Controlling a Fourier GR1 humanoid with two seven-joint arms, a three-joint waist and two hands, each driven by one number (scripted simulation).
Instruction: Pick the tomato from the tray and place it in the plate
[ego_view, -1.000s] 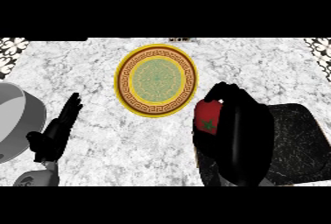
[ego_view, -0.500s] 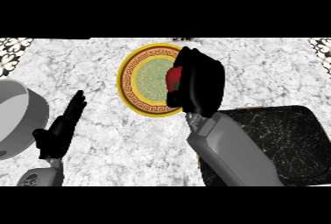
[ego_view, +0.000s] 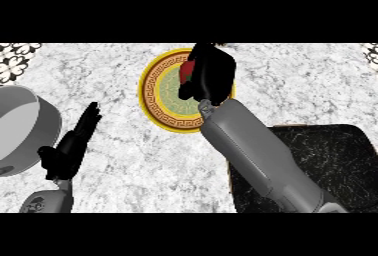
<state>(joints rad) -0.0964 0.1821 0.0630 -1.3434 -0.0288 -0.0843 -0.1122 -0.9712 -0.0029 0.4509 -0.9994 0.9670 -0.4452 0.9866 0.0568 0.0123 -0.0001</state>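
Over the plate (ego_view: 159, 95), right robot hand (ego_view: 210, 75) grips tomato (ego_view: 188, 70)

Our right hand (ego_view: 209, 75) curls round the tomato (ego_view: 188, 70) — right over the plate (ego_view: 157, 100). Our left hand (ego_view: 72, 145) rests open at the lower left — fingers up.

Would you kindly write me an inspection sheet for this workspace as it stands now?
Surface: white marbled counter.
Job's things: tomato held by the right hand over the plate; dark tray at lower right, nothing seen on its visible part.
Clutter: grey bowl at the left edge.
Hands: right hand curled round the tomato; left hand open, resting at lower left.
Cables: nothing seen.
Surroundings: patterned patches at the top corners.
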